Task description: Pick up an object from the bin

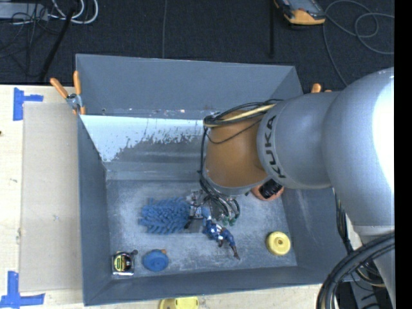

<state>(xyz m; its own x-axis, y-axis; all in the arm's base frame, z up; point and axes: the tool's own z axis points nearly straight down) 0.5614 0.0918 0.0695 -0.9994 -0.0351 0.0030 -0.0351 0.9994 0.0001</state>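
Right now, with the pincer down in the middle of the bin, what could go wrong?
The pincer sits between a blue bristly brush and a small dark-blue thing, close to both, so it may snag both at once or knock one aside. The brush's bristles look soft, so a grip on them alone could slip when the arm lifts.

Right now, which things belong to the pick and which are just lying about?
In play: claw; blue bristly brush beside it; small blue toy just below it.
Lying about: yellow disc; blue disc; tape measure; orange thing, half hidden.
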